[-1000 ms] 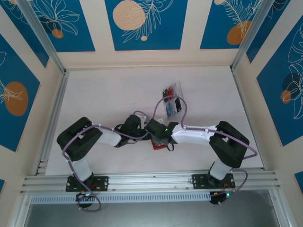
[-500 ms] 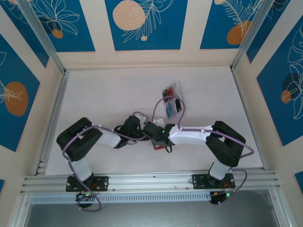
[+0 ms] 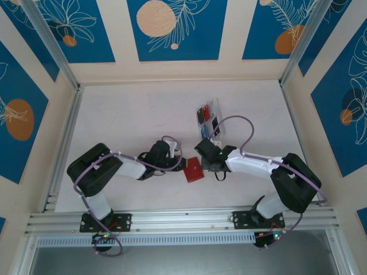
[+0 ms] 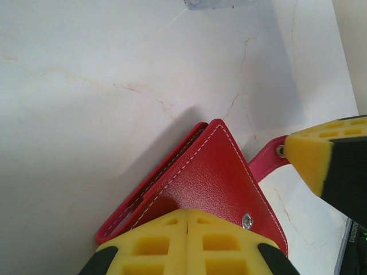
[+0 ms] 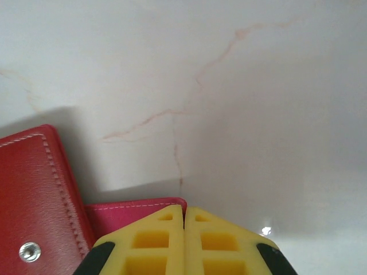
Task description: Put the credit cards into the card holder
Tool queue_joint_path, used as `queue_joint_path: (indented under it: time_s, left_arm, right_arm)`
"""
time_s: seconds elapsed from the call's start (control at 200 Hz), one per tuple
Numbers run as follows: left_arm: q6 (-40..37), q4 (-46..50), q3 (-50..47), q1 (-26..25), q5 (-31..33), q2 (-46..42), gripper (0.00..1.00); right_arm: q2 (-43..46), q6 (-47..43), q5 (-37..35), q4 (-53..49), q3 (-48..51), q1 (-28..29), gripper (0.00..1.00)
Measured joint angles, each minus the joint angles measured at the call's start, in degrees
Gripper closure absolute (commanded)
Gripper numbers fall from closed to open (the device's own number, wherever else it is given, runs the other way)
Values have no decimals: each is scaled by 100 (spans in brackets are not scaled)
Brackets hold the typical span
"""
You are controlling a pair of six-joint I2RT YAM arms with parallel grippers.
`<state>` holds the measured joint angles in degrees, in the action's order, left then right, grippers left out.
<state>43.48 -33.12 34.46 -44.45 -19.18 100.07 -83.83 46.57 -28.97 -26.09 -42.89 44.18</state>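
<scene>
Wallet (image 3: 193,170) lies on the pale, veined worktop (image 3: 126,114), midway between its left and right edges and closer to the near edge than the far one. Both arms reach in from the near edge and meet at it, the left arm (image 3: 129,167) from the left and the right arm (image 3: 252,163) from the right. A clear tray (image 3: 216,104) sits beyond the wallet toward the far edge, a little right of centre and apart from it. The cards (image 3: 202,116), red, black and blue, lie in the tray's compartments.

The wallet is red with white stitching and is folded. Its pink tab (image 4: 266,163) is unfastened and stretches out to the right. The left hand (image 4: 187,229) is closed. Its yellow pads are pressed together and set on the wallet's cover beside a metal stud (image 4: 247,220). Whether any leather is pinched between them cannot be told. The right hand (image 5: 184,229) is closed too, its pads meeting over the tab's end, just right of the wallet.
</scene>
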Motion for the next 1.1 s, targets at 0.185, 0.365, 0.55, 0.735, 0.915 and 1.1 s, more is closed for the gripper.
queue_joint_path:
  time_s: [0.185,0.365,0.55,0.735,0.915,1.1]
  left_arm:
    - [-101,210,90,2,-57,-24,100]
    - [-190,417,195,2,-98,-24,100]
    - [-203,516,245,4,-118,-24,100]
    - [-203,516,245,4,-120,-24,100]
    - [-205,531,247,2,-120,-24,100]
    - [-229,595,280,2,-140,-24,100]
  right_arm:
    - [260,387,50,70,380,-175,50]
    - [981,503,-494,-474,181,391,78]
    - [964,313,-496,-706,-560,682,100]
    - [170,61,4,-549,-852,621,100]
    - [-352,9,435,-170,-590,166,100]
    - [-352,13,529,-63,-264,-136,100]
